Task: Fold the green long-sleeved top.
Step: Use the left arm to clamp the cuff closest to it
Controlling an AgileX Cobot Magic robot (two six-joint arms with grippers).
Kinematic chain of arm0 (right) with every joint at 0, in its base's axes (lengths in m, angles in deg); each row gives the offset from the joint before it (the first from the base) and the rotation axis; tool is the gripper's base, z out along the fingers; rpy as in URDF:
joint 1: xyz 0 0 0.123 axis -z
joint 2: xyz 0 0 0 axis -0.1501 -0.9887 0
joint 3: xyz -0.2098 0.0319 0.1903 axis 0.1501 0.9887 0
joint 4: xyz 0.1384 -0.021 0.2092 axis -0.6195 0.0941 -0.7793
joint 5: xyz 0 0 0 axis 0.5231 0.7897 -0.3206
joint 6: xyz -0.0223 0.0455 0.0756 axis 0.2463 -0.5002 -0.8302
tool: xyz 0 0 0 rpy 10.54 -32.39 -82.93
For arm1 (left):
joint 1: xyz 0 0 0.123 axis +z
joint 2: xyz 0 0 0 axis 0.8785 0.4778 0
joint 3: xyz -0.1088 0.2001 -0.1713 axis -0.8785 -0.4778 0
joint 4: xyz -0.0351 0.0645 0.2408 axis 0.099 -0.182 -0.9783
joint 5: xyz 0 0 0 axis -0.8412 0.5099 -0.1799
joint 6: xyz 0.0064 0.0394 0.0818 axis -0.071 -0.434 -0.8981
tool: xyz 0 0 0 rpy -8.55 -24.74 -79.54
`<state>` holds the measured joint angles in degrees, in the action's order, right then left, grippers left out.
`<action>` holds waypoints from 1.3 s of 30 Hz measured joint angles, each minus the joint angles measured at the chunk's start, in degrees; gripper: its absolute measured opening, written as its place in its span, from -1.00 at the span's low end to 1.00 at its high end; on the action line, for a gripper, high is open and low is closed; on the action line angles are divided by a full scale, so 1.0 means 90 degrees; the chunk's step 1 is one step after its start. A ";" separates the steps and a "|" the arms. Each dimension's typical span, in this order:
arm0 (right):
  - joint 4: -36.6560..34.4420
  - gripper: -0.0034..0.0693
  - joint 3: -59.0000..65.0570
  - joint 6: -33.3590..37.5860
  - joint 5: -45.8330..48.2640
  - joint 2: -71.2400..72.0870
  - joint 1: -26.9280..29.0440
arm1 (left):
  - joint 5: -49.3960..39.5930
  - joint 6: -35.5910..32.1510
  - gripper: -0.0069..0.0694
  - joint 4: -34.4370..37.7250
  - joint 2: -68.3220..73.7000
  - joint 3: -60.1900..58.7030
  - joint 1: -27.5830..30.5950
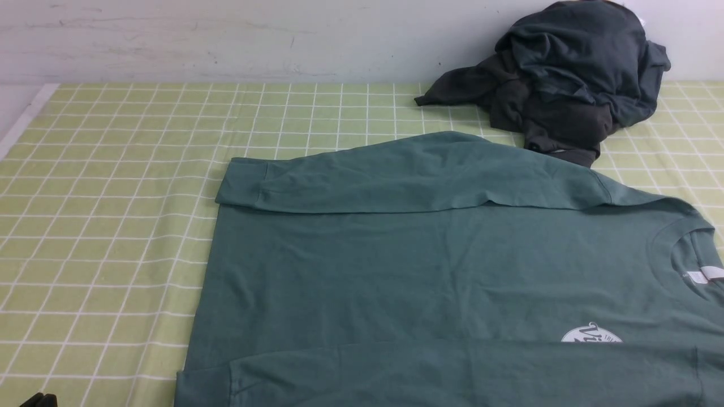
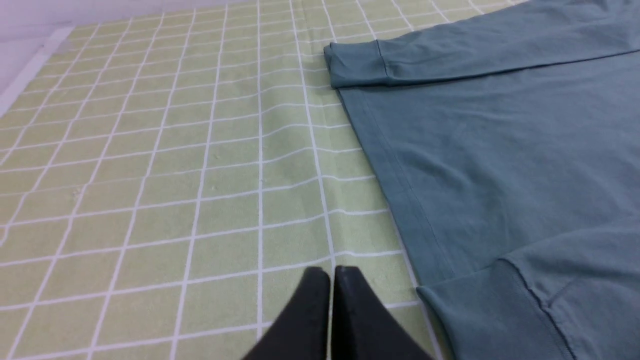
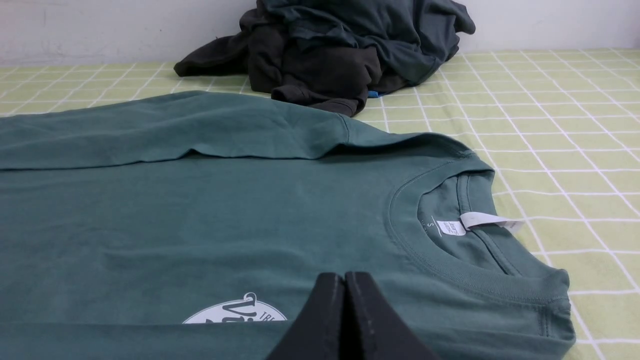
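I see green top (image 1: 430,265) flat, both sleeves (image 1: 396,175) laid in. Body not folded yet. My left gripper (image 2: 331,272) and right gripper (image 3: 345,277) pinched tight, holding nothing.

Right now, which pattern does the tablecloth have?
The tablecloth is light green with a white grid, clearest in the left wrist view.
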<state>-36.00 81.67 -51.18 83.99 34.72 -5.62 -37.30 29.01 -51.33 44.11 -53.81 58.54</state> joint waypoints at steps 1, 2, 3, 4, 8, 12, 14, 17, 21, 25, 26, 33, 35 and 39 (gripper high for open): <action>0.0000 -0.94 0.0000 0.0000 0.0000 0.0000 0.0000 | 0.0035 0.0000 -0.82 0.0000 0.0000 -0.0008 0.0000; 0.0000 -0.94 0.0000 0.0000 0.0000 0.0000 0.0000 | 0.0062 0.0008 -0.82 0.0000 0.0000 -0.0008 0.0000; 0.0000 -0.94 0.0000 0.0000 -0.0008 0.0000 0.0000 | 0.0088 0.0014 -0.82 0.0000 0.0000 -0.0008 0.0000; 0.0000 -0.94 0.0000 0.0000 -0.0075 0.0000 0.0000 | 0.0180 0.0020 -0.82 -0.0004 0.0000 -0.0008 0.0000; -0.0045 -0.94 0.0019 0.0000 -0.0787 0.0000 0.0000 | 0.0653 0.0020 -0.82 0.0003 0.0000 -0.0015 0.0000; -0.0365 -0.94 0.0025 0.0000 -0.2700 0.0000 0.0000 | 0.2357 0.0022 -0.82 0.0019 0.0000 -0.0015 0.0000; -0.0444 -0.94 0.0025 -0.0053 -0.3711 0.0000 0.0000 | 0.3231 0.0022 -0.82 0.0037 0.0000 -0.0015 0.0000; -0.0489 -0.94 0.0025 -0.0300 -0.5136 0.0000 0.0000 | 0.4463 0.0035 -0.82 0.0047 0.0000 -0.0015 0.0000; -0.0554 -0.94 0.0025 -0.1095 -0.6380 0.0000 0.0000 | 0.5752 0.0158 -0.82 0.0063 0.0000 -0.0015 0.0000; -0.0433 -0.94 0.0009 -0.1658 -0.6718 0.0000 0.0000 | 0.5937 0.1178 -0.82 -0.0005 0.0000 0.0370 0.0000; -0.0300 -0.94 -0.0111 -0.1725 -0.6521 0.0000 0.0000 | 0.5565 0.1586 -0.82 -0.0153 0.0059 0.0798 0.0000; 0.1361 -0.94 -0.2245 -0.1805 -0.4276 -0.0875 0.0000 | 0.2567 0.1993 -0.82 -0.1462 0.1703 0.3674 0.0000; 0.1824 -0.94 -0.2938 -0.1810 -0.3060 -0.1514 0.0000 | 0.1650 0.2032 -0.82 -0.1706 0.2615 0.4299 0.0000; 0.1987 -0.94 -0.3673 -0.1816 -0.0626 -0.2870 -0.0086 | 0.0106 0.2077 -0.82 -0.1292 0.4007 0.4725 -0.0036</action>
<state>-18.11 48.61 -67.52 78.36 8.89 -6.40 -36.35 47.71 -62.96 80.17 -11.28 58.22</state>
